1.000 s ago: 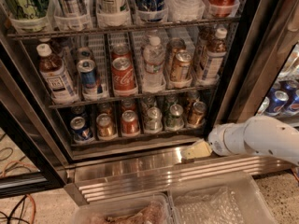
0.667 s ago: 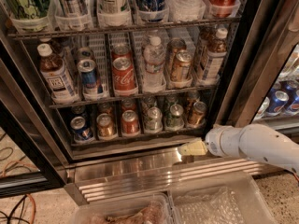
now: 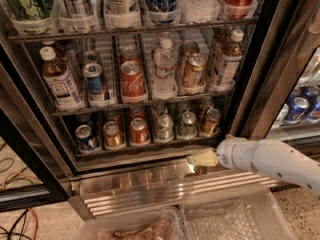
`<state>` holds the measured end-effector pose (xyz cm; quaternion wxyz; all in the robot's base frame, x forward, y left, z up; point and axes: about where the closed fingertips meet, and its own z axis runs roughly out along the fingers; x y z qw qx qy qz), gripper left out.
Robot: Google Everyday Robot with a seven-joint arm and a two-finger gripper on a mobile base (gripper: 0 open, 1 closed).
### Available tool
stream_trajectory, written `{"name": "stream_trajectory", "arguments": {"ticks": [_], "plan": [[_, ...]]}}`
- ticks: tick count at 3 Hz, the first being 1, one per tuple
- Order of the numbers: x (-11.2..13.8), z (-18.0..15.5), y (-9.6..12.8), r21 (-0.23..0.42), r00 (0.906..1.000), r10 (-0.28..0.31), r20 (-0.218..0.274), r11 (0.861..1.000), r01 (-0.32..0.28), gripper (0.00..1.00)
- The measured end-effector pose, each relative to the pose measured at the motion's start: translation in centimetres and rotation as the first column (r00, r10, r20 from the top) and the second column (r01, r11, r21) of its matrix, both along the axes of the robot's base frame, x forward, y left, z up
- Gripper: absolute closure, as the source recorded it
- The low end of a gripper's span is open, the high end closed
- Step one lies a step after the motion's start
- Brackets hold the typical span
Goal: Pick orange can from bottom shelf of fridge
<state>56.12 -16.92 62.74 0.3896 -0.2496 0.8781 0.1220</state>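
Note:
The fridge (image 3: 252, 84) stands open with wire racks of drinks. The bottom shelf (image 3: 145, 146) holds a row of short cans in clear lanes. The orange can (image 3: 211, 120), coppery orange-brown with a silver lid, stands upright at the right end of that row. My gripper (image 3: 201, 159), pale and on a white arm coming in from the right, is below and just in front of the shelf's right end. It is over the steel base, a little below and left of the orange can, touching nothing.
Left of it in the row stand a green can (image 3: 187, 124), a silver can (image 3: 163, 128), a redder-orange can (image 3: 139, 131), a golden can (image 3: 113, 134) and a blue can (image 3: 86, 137). A ribbed steel base (image 3: 150, 189) runs below. Two clear bins (image 3: 235, 219) sit at the bottom.
My gripper and arm have moved a little to the left and slightly down along the fridge's lower edge. The cans have not moved.

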Motion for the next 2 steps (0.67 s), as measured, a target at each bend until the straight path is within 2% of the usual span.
{"name": "stream_trajectory", "arguments": {"ticks": [1, 2], "plan": [[1.6, -2.8, 0.5, 0.094, 0.9968, -0.077, 0.02, 0.993, 0.075, 0.0], [2.9, -4.9, 1.0, 0.162, 0.9873, -0.145, 0.064, 0.978, 0.133, 0.0]]}}
